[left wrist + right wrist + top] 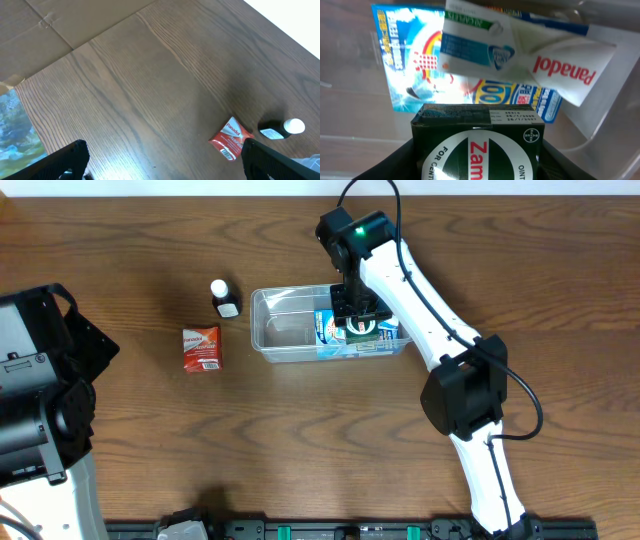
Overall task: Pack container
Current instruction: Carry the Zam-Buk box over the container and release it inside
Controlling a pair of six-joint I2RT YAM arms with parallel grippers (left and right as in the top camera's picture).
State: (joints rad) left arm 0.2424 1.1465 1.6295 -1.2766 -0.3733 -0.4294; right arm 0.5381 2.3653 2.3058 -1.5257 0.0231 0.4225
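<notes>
Where the overhead view looks down on the dark wood-grain tabletop [150, 250], the container [285, 330] sits at centre with the right gripper [358, 315] in its right end. A pale strip [500, 188] edges the top.

In the left wrist view, the left gripper [165, 165] hangs spread above bare wood, with cardboard [50, 20] beyond.

In the right wrist view, the right gripper pinches a dark green box [477, 140] above a blue carton [405, 55].

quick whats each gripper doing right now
Left gripper: open, holding nothing.
Right gripper: closed on the dark green ointment box.
</notes>
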